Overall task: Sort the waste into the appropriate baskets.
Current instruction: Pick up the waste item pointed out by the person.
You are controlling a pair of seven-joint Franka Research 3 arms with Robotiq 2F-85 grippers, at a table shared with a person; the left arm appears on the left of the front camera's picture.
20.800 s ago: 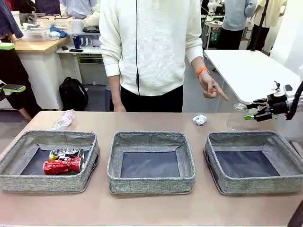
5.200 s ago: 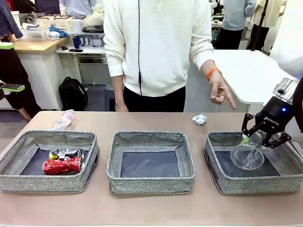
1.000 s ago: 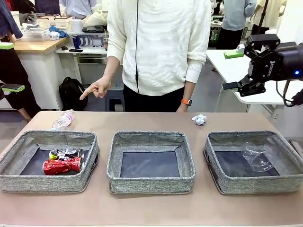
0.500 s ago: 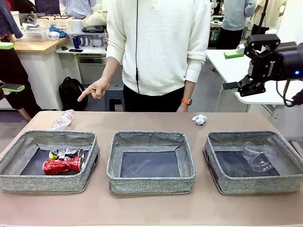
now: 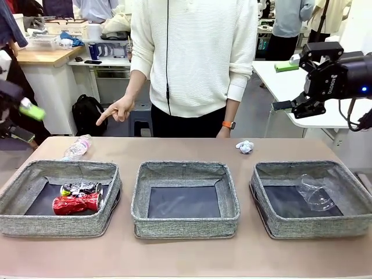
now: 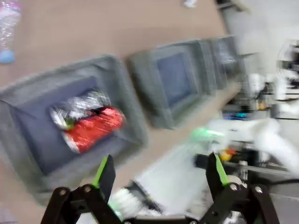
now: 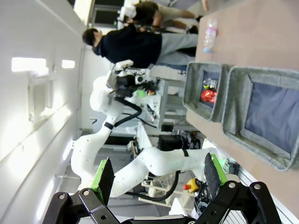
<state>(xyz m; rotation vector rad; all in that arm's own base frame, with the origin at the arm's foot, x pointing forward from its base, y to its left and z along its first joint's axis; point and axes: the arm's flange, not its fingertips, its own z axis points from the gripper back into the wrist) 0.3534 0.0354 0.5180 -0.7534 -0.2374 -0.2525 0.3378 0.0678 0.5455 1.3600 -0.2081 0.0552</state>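
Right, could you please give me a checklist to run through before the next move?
1. Left claw open and empty: ok.
2. Right claw open and empty: ok.
3. Bottle lying free on the table: ok.
4. Person's hand clear of the bottle: ok, raised, pointing.
5. Cup inside right basket: ok.
6. Paper ball binned: not ok, on table.
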